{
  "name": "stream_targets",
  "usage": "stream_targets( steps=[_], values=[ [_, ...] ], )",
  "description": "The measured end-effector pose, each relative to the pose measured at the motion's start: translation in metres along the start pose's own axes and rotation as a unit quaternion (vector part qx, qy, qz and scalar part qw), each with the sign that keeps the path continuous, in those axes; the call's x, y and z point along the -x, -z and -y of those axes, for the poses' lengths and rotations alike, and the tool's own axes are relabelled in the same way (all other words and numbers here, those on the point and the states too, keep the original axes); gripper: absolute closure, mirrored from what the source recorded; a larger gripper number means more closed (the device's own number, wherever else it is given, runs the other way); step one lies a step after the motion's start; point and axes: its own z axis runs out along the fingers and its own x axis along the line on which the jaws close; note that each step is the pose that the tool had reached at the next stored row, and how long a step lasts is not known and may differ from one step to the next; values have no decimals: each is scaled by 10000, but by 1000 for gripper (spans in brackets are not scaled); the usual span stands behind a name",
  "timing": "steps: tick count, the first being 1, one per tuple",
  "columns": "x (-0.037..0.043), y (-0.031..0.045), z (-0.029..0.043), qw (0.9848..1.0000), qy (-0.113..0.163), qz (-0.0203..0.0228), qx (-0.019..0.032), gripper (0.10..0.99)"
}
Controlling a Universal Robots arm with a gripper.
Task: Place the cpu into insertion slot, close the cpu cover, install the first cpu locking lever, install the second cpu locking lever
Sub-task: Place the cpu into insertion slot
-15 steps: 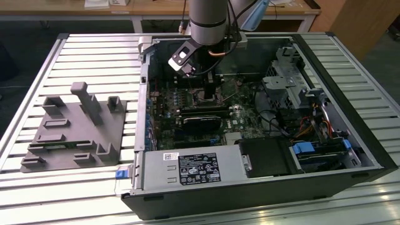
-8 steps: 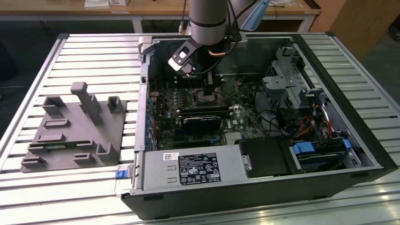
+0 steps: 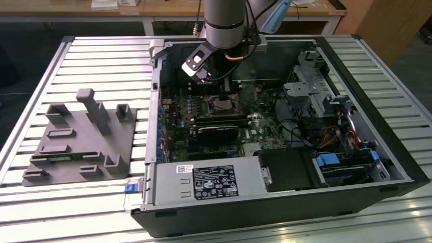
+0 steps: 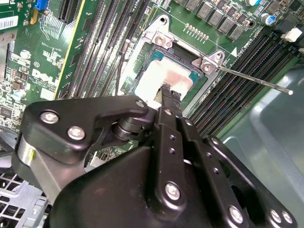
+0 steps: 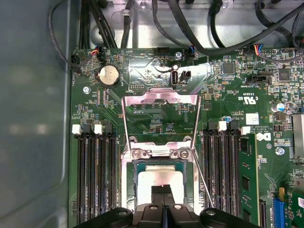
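Here, the gripper is hanging over the socket with its two fingers drawn together, nothing visibly pinched between them. One cpu is lying flat in the socket directly under the fingertips; whether the tips are touching its pale metal top cannot be told.

One cpu cover is standing tipped open just beyond the fingertips, with green board showing through its centre window, so the socket is lying uncovered. One thin locking lever is sticking out free past a socket corner, to one side of the fingers.

Room around the tips is narrow. Two banks of long black memory slots are flanking the socket, one on each side of the fingers and close against its rim. The grey case wall is running farther out on one side.

The first wrist view is giving the bracket bar with two screw heads between cpu and cover, one coin cell beyond the cover, and black cables past the board's edge.

The exterior view is giving the wider setting. The arm is reaching down into the open computer case on a slatted table. One black card is sitting near the socket, and one grey fixture block is resting well apart from the fingers, outside the case on the exterior view's left.
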Motion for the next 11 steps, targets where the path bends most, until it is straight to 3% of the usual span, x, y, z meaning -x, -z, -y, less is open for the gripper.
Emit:
stream_targets(
  steps=[6,11],
  values=[
    [0,3,0,10000,0,0,0,980],
    [-1,59,-4,10000,0,1,-1,980]
  ],
)
